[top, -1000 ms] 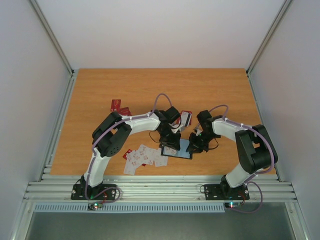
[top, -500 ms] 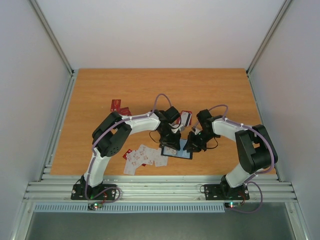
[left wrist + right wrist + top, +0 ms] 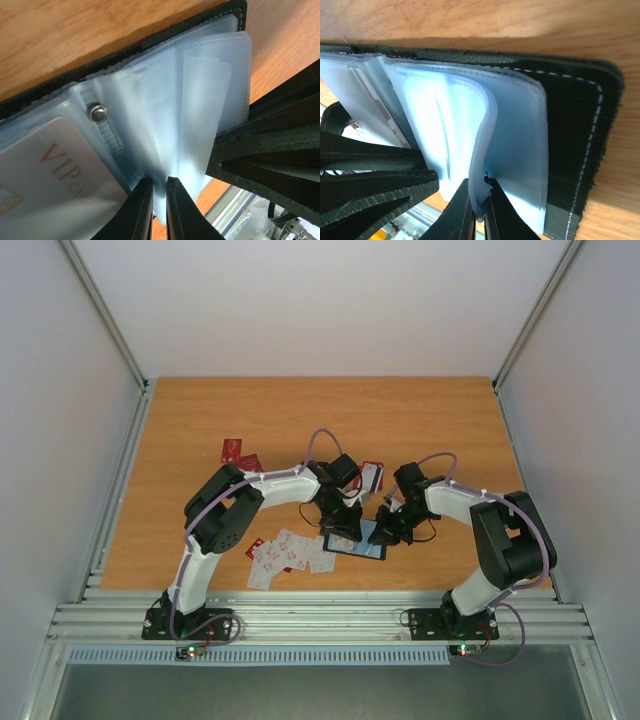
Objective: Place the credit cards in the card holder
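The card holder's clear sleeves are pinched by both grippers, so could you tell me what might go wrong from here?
1. The left gripper and right gripper each pinch a thin sleeve of the card holder; pulling apart might tear it near the rivet.
2. The two grippers sit very close together, so they may collide.
3. With both grippers busy, neither can fetch the loose credit cards; letting go may let the sleeve fall shut.
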Controlling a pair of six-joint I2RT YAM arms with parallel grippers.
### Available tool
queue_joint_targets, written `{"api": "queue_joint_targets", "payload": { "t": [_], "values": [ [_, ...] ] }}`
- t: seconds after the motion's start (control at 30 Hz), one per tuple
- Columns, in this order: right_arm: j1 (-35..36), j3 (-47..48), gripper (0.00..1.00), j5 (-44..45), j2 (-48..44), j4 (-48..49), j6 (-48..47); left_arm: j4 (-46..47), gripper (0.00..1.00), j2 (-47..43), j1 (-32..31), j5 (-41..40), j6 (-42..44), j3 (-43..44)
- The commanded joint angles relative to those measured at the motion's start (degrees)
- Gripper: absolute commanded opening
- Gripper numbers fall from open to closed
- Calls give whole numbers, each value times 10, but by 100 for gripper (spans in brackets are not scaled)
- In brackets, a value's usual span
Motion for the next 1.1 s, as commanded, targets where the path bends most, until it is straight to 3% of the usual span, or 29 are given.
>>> {"api": "queue_joint_targets", "payload": {
  "t": [0.0, 0.33, 0.83, 1.07],
  "values": [
    [1, -12, 5, -4, -28, 8, 2, 20, 11, -2, -4, 13, -7, -5],
    [10, 46, 8, -20, -30, -53, -17, -29, 14, -83, 17, -55, -32, -3],
    [99, 127, 20, -34, 45, -47, -4, -32, 16, -216, 97, -97, -40, -138],
    [120, 167, 31, -29, 85, -43, 8, -32, 16, -249, 111, -99, -33, -177]
  ]
}}
